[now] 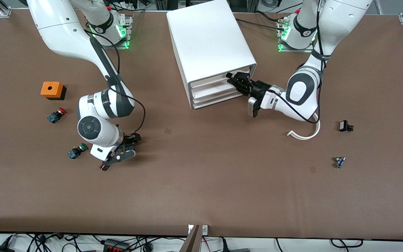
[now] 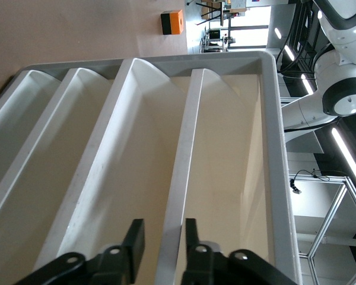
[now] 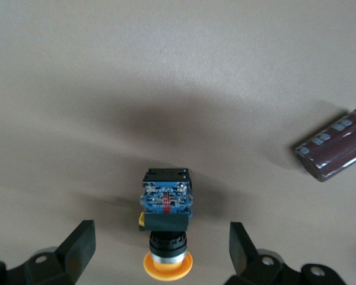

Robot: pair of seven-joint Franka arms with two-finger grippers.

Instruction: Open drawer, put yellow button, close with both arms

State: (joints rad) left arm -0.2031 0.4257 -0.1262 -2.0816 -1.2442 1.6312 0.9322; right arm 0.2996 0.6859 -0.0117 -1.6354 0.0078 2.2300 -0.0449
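Yellow button (image 3: 168, 240): orange-yellow cap, blue-black body; white drawer (image 2: 178, 178).

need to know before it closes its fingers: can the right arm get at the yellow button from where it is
Probably yes. The right gripper hangs open just over the table, and the yellow button lies on its side between the fingers with nothing in between. The dark cylinder lies clear of them.

Left gripper (image 1: 235, 81) at the cabinet (image 1: 210, 45) front, fingers (image 2: 132, 242) close together, a thin gap between. Right gripper (image 1: 119, 155) low over the table nearer the camera than the cabinet, fingers (image 3: 80, 246) spread wide.
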